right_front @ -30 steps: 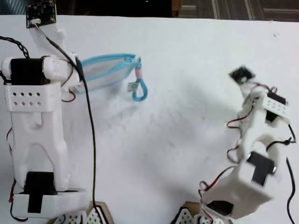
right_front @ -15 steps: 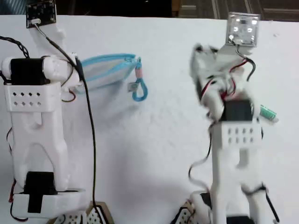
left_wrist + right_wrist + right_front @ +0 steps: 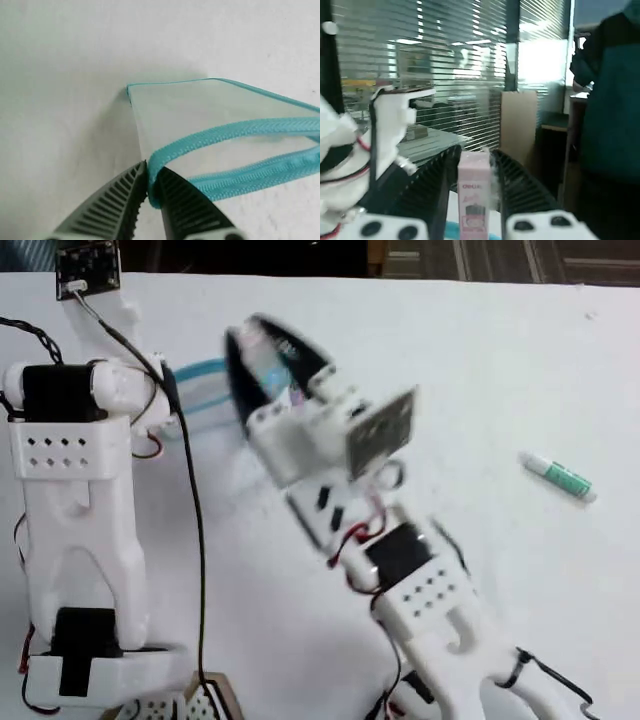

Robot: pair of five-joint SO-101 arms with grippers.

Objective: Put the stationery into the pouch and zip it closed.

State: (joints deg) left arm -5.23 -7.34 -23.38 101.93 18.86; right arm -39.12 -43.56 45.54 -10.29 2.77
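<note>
Over the table, the high camera shows the pouch (image 3: 205, 390) lying at the far left, its long axis running roughly across the table (image 3: 450, 360). The stretch in sight lies between the left arm (image 3: 70, 440) and the right gripper (image 3: 268, 365). The right arm (image 3: 400, 570) stretches on a slant from the near right edge towards the far left, and its gripper hangs above the pouch's right-hand part. The left arm stands upright at the near left, bent forward over the pouch's other end. A green pen (image 3: 557, 477) lies alone well off to the right, on a slant, its white end towards the far left.

From the left wrist, the left gripper (image 3: 150, 172) is pinched tight on the teal zipper band at one end of the pouch (image 3: 200, 110). The pouch is clear-walled, and its two zipper bands run apart, so the mouth gapes.

From the right wrist, the right gripper (image 3: 473, 155) is clamped on a pink box (image 3: 473, 195). The box's long axis runs along the fingers (image 3: 517, 185), one ribbed finger pressed against each side.
</note>
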